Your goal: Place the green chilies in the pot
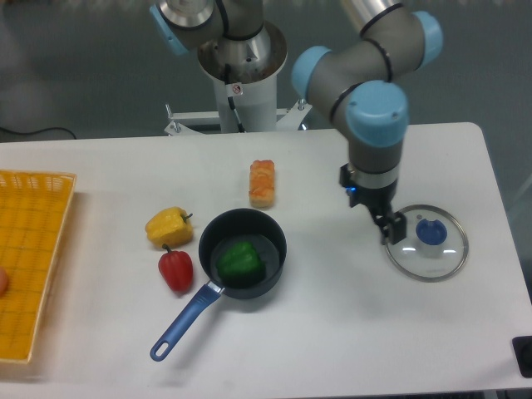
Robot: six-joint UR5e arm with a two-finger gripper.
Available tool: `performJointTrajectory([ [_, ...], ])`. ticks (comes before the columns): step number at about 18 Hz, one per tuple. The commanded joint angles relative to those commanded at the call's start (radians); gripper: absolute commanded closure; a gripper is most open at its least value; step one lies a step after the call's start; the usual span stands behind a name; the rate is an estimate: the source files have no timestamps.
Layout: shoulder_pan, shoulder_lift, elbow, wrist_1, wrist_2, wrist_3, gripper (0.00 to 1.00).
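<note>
- White and mostly bare, the bench (332, 332) carried everything, with a grey floor behind the arm's base.
- On it the green chilies (240, 261) lay inside the pot (243, 252), on its dark floor, so the placing looked done.
- The green chilies were lumpy and nearly round; any long axis ran roughly left to right, and I could not tell which way the stem end pointed.
- From the pot, the long blue handle pointed toward the lower left.
- Just left of the pot sat a red pepper (175, 269) and a yellow pepper (169, 226); an orange block (262, 183) lay above, and a yellow basket (33, 266) at the far left edge.
- Well to the right, the end effector (392, 229) hung above the rim of a glass lid (427, 243) (blue knob in the middle), holding nothing; how far its fingers were spread could not be told.
- What remained, by my judgement, was to stay clear of the lid.
</note>
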State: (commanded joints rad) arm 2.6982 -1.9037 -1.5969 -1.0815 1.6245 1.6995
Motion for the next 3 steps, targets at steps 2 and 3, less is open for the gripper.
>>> performJointTrajectory([
  [2, 0.015, 0.0, 0.002, 0.0, -0.008, 0.032, 0.0],
  [3, 0.017, 0.0, 0.002, 0.0, -0.008, 0.043, 0.0],
])
